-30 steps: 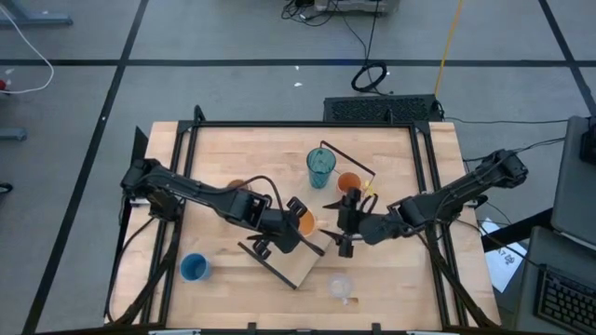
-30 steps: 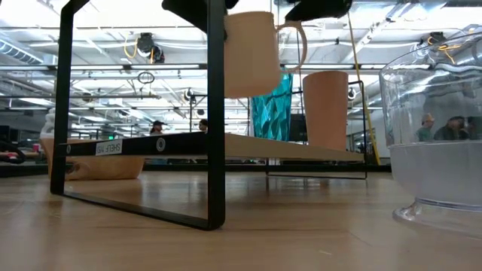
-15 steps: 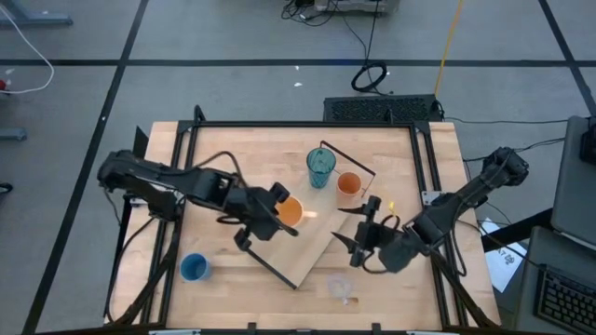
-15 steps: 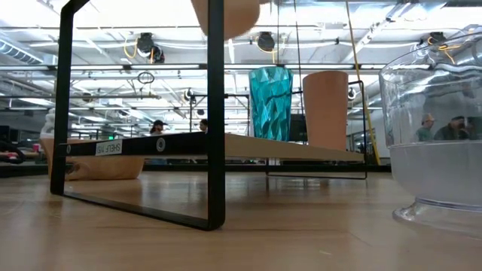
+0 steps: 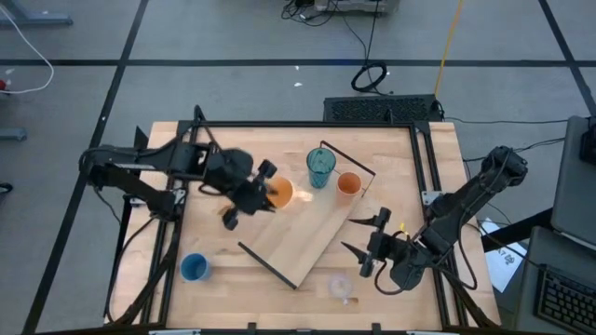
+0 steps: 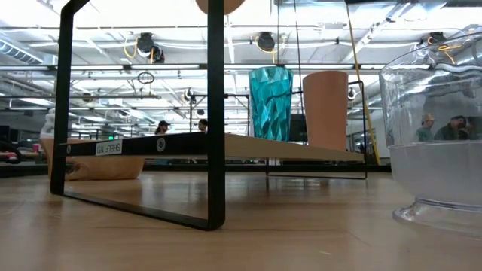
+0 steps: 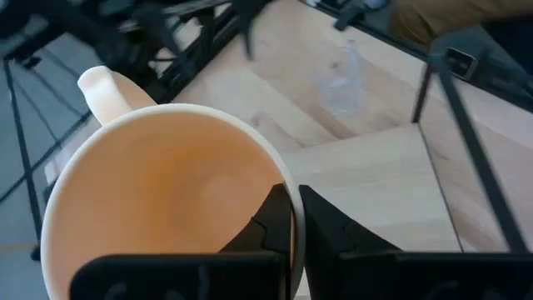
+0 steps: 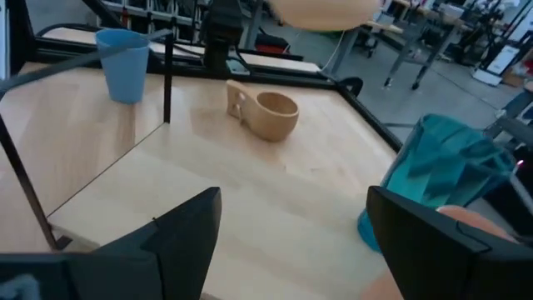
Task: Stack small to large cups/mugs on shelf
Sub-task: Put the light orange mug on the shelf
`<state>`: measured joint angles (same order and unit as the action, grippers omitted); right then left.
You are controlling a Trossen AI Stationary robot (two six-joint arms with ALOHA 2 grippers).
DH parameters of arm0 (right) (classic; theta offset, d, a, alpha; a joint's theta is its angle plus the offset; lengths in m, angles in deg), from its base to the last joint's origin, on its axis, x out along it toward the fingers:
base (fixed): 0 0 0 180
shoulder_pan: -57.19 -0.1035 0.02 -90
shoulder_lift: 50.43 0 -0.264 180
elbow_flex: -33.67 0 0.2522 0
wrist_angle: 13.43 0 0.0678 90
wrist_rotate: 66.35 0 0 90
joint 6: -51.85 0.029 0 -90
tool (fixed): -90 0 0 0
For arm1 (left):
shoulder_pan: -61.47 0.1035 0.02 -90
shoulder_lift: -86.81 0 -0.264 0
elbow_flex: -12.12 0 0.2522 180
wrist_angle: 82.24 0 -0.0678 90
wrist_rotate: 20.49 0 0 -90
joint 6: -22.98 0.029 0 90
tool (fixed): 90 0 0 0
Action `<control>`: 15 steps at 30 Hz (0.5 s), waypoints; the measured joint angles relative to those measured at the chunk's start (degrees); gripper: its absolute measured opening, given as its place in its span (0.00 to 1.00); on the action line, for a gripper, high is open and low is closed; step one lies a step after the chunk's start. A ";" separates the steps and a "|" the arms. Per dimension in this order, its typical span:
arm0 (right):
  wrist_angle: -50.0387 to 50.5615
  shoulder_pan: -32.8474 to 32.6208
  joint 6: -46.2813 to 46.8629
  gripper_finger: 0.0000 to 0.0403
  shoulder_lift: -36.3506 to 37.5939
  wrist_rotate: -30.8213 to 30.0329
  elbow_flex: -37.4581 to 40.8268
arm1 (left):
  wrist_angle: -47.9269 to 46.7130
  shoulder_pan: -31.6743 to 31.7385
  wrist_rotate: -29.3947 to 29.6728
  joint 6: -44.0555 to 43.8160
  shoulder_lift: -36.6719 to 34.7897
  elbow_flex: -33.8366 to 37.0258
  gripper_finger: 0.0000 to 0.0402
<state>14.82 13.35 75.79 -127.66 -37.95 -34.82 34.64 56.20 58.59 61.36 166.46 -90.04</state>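
Observation:
My left gripper is shut on a peach mug with a handle, held high over the left edge of the shelf. Only the mug's bottom shows in the low view. A teal tumbler and an orange cup stand upright on the shelf's far end. On the table stand a blue cup, a clear cup and a tan handled mug. My right gripper hangs open off the shelf's near right side, touching nothing. My left gripper pinches the mug's rim, on the side away from the handle. One finger is inside the mug and the other outside. The fingers slant down from the table's left. The mug hangs mouth up, clear of shelf and table.
The shelf lies slantwise across the table's middle, with black rails at its ends. Black frame bars run along the table's left and right sides. Bare shelf board lies between the two standing cups and the near rail.
My left gripper has risen and drawn back toward the table's far left with the mug, which has gone up mostly out of the low view. My right gripper has pulled away from the mug toward the near right edge, its fingers still open.

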 joint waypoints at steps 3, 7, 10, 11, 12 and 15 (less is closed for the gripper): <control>-0.51 -0.42 1.61 0.73 0.00 -0.09 1.13 | 0.37 3.79 -1.59 -3.62 0.94 0.00 0.01; -0.54 -0.72 2.61 0.73 -0.02 -0.11 1.46 | -0.43 6.92 -3.47 -5.44 3.27 0.02 0.02; -0.89 -1.12 2.15 0.73 -0.02 -0.11 1.46 | -0.45 7.49 -7.29 -2.96 4.79 0.02 0.01; -1.00 -1.31 2.13 0.73 -0.02 -0.13 1.46 | -0.53 7.47 -8.73 -1.71 5.47 0.02 0.01; -0.98 -1.55 2.10 0.73 -0.02 -0.13 1.46 | -0.48 7.38 -9.82 -0.39 6.27 0.00 0.02; -0.97 -2.26 2.20 0.73 -0.02 -0.12 1.46 | -1.63 7.43 -10.27 1.85 8.55 0.02 0.03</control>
<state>13.85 11.09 77.98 -127.68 -38.07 -33.37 33.01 63.63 48.32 63.22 175.01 -90.02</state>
